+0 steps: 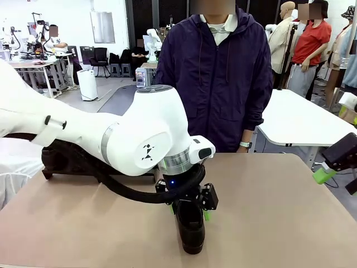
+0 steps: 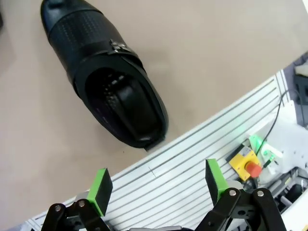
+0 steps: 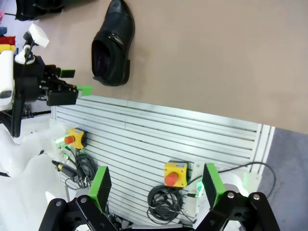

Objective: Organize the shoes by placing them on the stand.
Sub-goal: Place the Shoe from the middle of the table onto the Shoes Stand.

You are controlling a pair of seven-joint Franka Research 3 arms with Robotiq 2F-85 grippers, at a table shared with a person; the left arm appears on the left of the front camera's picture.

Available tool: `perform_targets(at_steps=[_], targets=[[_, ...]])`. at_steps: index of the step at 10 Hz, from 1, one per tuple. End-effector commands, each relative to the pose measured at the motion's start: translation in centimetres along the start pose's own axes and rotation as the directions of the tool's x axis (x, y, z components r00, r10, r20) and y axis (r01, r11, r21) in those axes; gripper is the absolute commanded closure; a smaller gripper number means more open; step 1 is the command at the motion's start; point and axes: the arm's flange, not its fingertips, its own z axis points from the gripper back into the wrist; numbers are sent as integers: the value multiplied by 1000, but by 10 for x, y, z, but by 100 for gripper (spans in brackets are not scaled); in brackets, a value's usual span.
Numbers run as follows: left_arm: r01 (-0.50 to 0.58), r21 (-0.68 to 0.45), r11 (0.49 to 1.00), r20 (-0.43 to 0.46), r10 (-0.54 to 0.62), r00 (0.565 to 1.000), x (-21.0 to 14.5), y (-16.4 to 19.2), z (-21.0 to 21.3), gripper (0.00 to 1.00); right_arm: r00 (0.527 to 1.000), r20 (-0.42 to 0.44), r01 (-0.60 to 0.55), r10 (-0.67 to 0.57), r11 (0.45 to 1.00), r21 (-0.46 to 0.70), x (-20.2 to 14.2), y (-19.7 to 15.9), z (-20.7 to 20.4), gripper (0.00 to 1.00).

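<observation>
In the front view, the white left arm reaches across the middle of the tan counter [image 1: 268,201], and its black left pincer with green pads [image 1: 189,209] hangs just above a glossy black leather shoe with a rounded toe and thick sole [image 1: 191,229] lying near the counter's near edge. At the far left, partly hidden behind the arm, a low matte-black stand [image 1: 72,167] carries a dark shape that may be other shoes; this cannot be told for sure. A person in a dark purple jacket [image 1: 217,72] stands at the far side. In the left wrist view the left pincer [image 2: 159,185] is spread wide and empty, the shoe [image 2: 103,72] lying beyond its fingertips, apart from them, opening upward. In the right wrist view the right pincer [image 3: 156,183] is likewise spread and empty, well off the counter's near edge, with the shoe [image 3: 113,43] far ahead. The step in hand seems to be the approach to grasp this shoe; next the left pincer would need to centre over the shoe's body, descend and close before carrying it left to the stand.
</observation>
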Motion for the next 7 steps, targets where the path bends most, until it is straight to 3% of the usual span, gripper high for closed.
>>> perform_targets(at_steps=[1, 2, 3, 7], targets=[[28, -16, 999, -13, -28, 1000, -13, 9, 9, 0, 1000, -1, -23, 23, 1000, 20, 0, 0, 2, 0], [0, 0, 1000, 0, 0, 1000, 0, 0, 0, 0, 1000, -1, -23, 23, 1000, 20, 0, 0, 2, 0], [-16, -32, 999, -60, 14, 998, 9, 3, -9, 0, 1000, -1, -23, 23, 1000, 20, 0, 0, 2, 0], [-203, 33, 979, -46, 204, 978, 32, 15, -23, 0, 1000, -1, -23, 23, 1000, 20, 0, 0, 2, 0]])
